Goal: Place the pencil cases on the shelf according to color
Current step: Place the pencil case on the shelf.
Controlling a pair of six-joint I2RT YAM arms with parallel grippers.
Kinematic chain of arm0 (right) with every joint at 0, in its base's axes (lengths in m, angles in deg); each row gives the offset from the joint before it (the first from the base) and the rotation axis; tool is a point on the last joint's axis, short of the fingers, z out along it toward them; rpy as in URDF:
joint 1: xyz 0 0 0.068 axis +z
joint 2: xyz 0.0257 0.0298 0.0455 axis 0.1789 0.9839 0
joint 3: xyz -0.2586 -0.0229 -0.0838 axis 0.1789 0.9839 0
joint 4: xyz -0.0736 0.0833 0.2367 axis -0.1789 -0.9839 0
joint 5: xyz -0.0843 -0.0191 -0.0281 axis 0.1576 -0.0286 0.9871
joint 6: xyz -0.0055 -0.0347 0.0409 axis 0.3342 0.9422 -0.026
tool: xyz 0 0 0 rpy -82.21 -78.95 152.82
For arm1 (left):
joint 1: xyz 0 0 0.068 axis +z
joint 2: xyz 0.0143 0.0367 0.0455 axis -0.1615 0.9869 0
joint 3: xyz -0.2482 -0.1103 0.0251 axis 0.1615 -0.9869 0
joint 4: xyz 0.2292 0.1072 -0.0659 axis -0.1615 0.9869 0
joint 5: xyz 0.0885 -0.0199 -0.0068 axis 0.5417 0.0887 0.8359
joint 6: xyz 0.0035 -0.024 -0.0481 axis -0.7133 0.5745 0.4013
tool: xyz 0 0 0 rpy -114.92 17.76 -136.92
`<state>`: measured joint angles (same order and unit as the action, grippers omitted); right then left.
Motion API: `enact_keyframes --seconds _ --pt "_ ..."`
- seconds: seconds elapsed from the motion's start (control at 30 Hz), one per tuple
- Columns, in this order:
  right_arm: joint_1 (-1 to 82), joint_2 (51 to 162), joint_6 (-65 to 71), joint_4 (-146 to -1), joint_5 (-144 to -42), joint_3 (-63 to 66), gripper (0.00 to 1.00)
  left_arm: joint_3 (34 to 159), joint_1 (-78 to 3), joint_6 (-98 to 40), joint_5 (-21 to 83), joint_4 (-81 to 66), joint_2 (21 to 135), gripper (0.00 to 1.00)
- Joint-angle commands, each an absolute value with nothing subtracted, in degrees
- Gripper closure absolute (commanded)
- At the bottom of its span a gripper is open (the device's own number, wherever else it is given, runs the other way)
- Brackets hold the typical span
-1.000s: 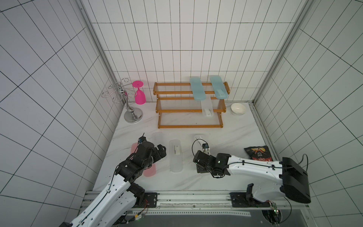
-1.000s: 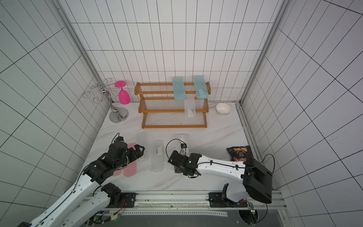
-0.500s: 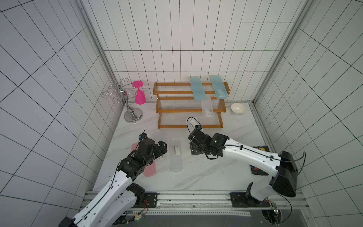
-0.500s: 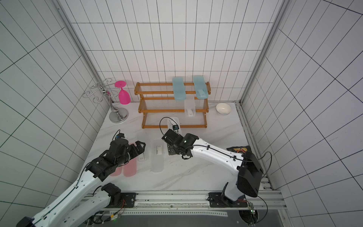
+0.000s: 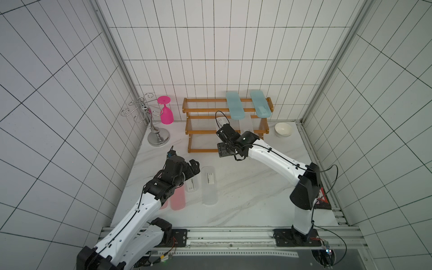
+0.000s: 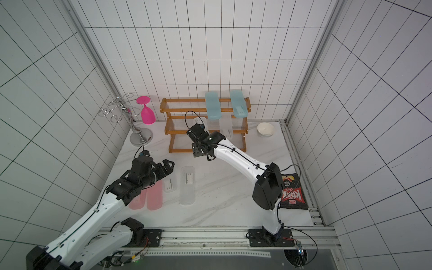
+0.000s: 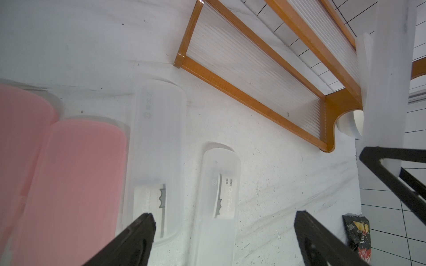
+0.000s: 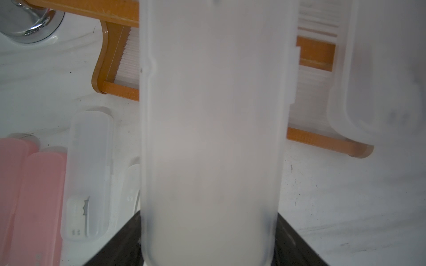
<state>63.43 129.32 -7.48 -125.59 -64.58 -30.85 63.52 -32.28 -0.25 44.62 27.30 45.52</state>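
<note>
Centre frame, the right hand [image 5: 226, 135] pinches a frosted pencil case [image 8: 212, 138] before the shelf [image 5: 201, 132]; lower left, the left hand [image 7: 223, 218] hangs spread above a labelled case [image 7: 159, 161]

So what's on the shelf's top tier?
Two light blue pencil cases, side by side toward the shelf's right end, overhanging its front. Whatever is directly beneath them is covered.

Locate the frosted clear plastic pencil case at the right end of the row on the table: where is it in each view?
Both top views: frosted clear plastic pencil case, mid-table, right end of the row.
Left wrist: case, beyond the open left gripper.
Right wrist: sliver, mostly behind the held frosted case.
Shared landmark: orange wooden shelf.
</note>
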Motion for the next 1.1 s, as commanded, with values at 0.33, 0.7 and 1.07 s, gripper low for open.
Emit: enact_keyframes --seconds 0.33,0.7,1.07 --pt "58.06 142.03 -6.12 -128.35 -65.52 -47.03 0.43 62.34 -31.00 -2.86 41.48 23.21 48.96 0.02" --pt "55.42 147.97 -6.19 -129.06 -67.01 -55.65 0.39 62.42 -30.92 -3.43 39.23 22.94 49.87 0.02" --pt "54.69 149.29 -6.82 -129.86 -69.23 -57.96 0.05 63.01 -30.92 -2.85 35.87 24.86 50.85 0.02"
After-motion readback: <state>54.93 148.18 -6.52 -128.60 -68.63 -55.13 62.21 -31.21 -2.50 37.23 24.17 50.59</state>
